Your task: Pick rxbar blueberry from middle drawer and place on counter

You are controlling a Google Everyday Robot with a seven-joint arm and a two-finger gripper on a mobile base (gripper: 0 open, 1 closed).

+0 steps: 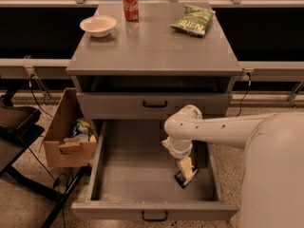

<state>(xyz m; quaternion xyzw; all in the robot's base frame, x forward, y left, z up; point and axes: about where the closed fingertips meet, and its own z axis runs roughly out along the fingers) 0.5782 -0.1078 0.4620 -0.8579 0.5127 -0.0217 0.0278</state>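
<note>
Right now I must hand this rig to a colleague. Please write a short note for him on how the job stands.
Tool: down inside the open middle drawer, on its right side, its tip at the rxbar blueberry. I cannot tell whether it holds the bar.
Counter: carries a bowl, a cola can and a green chip bag, but no bar.
Done: drawer open, tool at the bar.
Left: secure the grasp if need be, lift the bar out, place it on the counter.

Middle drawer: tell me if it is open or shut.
Open. The drawer is pulled out, floor showing, with the gripper down inside it at the rxbar.
</note>
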